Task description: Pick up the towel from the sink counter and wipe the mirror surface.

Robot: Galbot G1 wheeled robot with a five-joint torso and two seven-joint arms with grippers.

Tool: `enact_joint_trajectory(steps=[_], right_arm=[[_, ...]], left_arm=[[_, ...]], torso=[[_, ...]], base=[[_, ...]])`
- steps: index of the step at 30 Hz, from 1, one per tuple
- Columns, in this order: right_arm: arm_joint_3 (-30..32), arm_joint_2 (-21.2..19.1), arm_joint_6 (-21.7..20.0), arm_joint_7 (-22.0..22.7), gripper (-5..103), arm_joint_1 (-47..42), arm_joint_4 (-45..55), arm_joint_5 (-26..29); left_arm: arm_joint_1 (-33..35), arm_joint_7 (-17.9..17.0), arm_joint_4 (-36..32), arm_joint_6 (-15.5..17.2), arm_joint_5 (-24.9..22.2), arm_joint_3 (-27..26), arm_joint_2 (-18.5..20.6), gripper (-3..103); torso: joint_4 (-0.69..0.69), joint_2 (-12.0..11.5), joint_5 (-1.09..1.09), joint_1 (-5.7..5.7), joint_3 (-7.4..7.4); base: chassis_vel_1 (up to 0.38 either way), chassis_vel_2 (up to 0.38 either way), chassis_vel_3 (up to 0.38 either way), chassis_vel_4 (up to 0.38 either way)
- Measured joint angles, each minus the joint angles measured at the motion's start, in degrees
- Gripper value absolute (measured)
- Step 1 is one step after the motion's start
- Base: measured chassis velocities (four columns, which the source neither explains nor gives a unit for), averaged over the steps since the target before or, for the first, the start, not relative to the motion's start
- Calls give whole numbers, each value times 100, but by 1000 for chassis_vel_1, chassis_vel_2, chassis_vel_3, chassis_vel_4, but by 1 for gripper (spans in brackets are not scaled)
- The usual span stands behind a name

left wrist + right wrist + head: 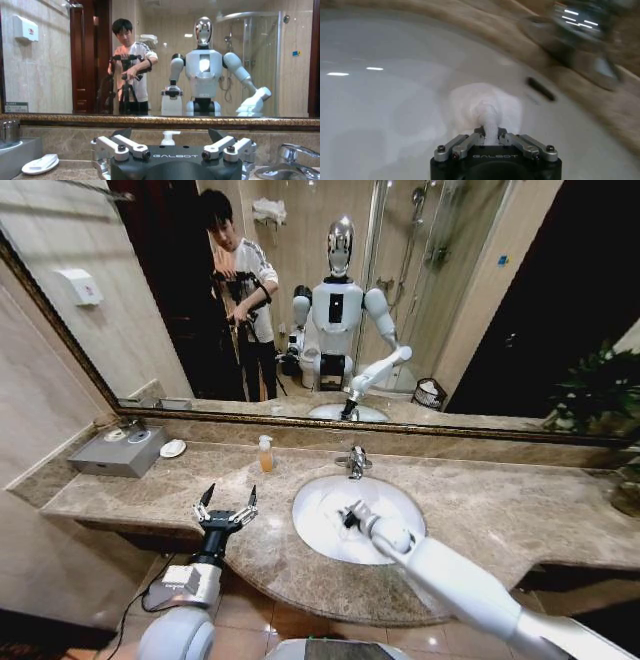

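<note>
Down in the basin (320, 530) at frame centre, the right claw (490, 135) pinches the white towel (487, 107); the left claw (226, 502) hangs wide at the desk (480, 500) edge, lower left.

Bare sink counter (480, 500) lies open toward the mirror surface (480, 300), where faucet (356, 462), soap bottle (265, 453), soap dish and grey box stand.

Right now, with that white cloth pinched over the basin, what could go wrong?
The right gripper holds the white towel by only a small bunch, so it might slip back into the white basin. Lifting toward the mirror, the arm passes close to the chrome faucet and could knock it. The left gripper hovers open near the soap bottle; a careless swing might topple it.
</note>
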Motion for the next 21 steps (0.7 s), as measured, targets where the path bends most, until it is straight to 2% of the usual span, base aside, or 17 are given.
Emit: enact_joint_trajectory(steps=[5,10,14,18,21], right_arm=[[100,-195,28,-53,11,-237,279,-18],[-24,-353,-77,-34,11,-703,970,-6],[-202,-537,-95,7,11,-917,1418,13],[-265,-405,-77,35,11,-811,1366,15],[-247,-12,36,34,11,-435,843,-30]], left_arm=[[0,1,0,0,0,0,0,100],[0,0,0,0,0,0,0,100],[0,0,0,0,0,0,0,100],[0,1,0,0,0,0,0,100],[0,0,0,0,0,0,0,100]], torso=[[-4,0,0,0,0],[-1,0,1,-1,0],[-4,0,-2,-1,-1],[-4,0,1,-1,-1],[1,0,0,-1,0]], base=[[0,0,0,0],[0,0,0,0],[0,0,0,0],[0,0,0,0],[0,0,0,0]])
